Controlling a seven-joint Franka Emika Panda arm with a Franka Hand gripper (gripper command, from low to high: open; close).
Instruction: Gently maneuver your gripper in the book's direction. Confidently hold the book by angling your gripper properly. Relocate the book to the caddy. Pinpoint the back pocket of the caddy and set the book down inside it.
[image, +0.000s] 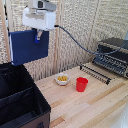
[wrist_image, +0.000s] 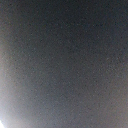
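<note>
The navy-blue book hangs in the air, upright and a little tilted, above the far edge of the black caddy. My gripper is shut on the book's upper right edge, with the white block and arm above it. The caddy sits at the exterior view's lower left; a divider splits it into two compartments, and the back pocket lies just below the book. In the wrist view only a dark blurred surface, the book, fills the picture.
A small white bowl with yellow pieces and a red cup stand on the wooden table. A black toaster oven with its door lowered is at the right. A black cable runs from the arm. A slatted screen stands behind.
</note>
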